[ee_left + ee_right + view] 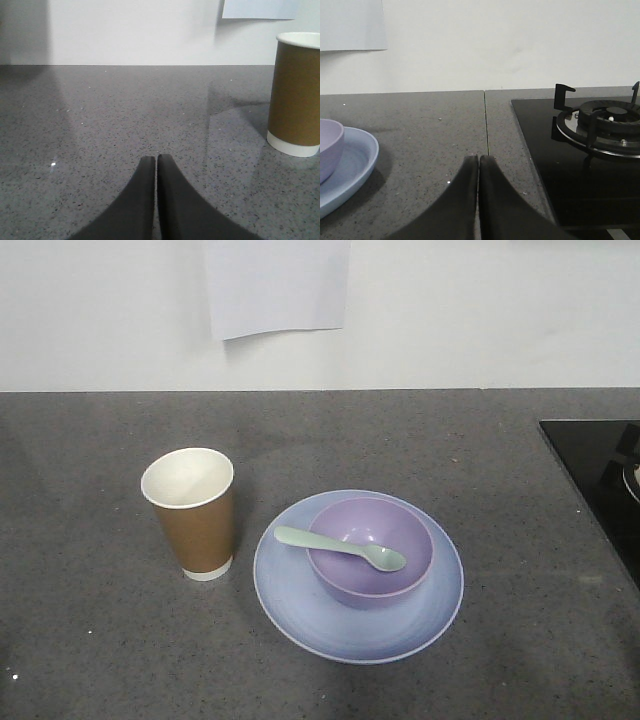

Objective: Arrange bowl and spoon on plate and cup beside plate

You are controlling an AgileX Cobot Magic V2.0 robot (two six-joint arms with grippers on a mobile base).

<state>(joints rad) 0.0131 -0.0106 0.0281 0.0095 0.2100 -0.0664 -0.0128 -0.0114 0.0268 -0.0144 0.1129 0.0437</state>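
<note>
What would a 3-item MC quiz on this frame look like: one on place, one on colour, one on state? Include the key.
1. Where does the spoon lie?
A. On the counter beside the cup
B. Across the bowl, its scoop inside
C. Inside the cup

2. What colour is the bowl?
A. Lavender
B. Brown
C. Black

3. How does the left gripper stand?
A. Shut on the cup
B. Wide open
C. Shut, holding nothing

Key:
1 B: the handle rests over the bowl's rim, the scoop sits inside.
2 A: it shows lavender on the pale blue plate.
3 C: in the left wrist view its fingertips meet over bare counter, with the cup standing apart to one side.
</note>
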